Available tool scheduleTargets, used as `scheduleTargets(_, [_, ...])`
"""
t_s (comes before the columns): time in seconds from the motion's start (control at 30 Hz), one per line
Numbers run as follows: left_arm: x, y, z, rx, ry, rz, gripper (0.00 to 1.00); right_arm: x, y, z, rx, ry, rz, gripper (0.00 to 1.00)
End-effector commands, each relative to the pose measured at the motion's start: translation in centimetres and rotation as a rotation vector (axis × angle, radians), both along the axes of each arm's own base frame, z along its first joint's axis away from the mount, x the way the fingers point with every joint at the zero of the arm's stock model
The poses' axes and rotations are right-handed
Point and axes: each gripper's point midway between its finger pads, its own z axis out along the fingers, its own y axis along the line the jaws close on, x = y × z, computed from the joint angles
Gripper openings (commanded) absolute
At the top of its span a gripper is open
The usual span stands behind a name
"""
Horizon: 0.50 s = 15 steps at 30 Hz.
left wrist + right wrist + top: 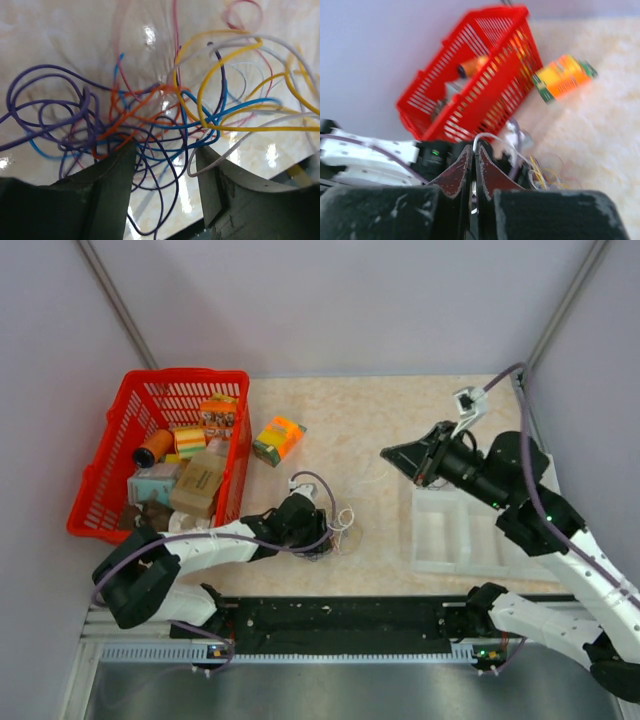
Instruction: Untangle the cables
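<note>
Lying flat, cables (150,117) tangled, widest left to right

Bright, even light; table (148,35) glare; right wrist view blurred.

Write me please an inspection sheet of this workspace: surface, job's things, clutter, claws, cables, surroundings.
Surface: glossy beige marbled table.
Job's things: wire tangle of purple, blue, orange, yellow, white and pink loops, knotted together near the front edge.
Clutter: red basket of small packages at the left; orange box beside it; white tray at the right.
Claws: left claw partly shut, low over the tangle, wires between its fingers; right claw shut, raised, away from the tangle; whether it holds a wire cannot be told.
Cables: purple arm cable loops over the left wrist; another at the right wrist.
Surroundings: plain grey walls; metal corner posts; black front rail.
</note>
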Motion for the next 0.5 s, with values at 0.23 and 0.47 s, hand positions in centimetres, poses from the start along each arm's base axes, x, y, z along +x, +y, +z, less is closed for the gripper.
scheduleTargets(0.23, [0.5, 2.0, -1.2, 0.019, -0.033, 0.097, 0.55, -4.5, -4.3, 20.9, 0.181, -0.422, -0.008, 0.0])
scheduleTargets(0.47, [0.4, 3.3, 0.4, 0.014, -0.094, 0.115, 0.55, -4.2, -6.6, 23.8, 0.168, -0.512, -0.115, 0.0])
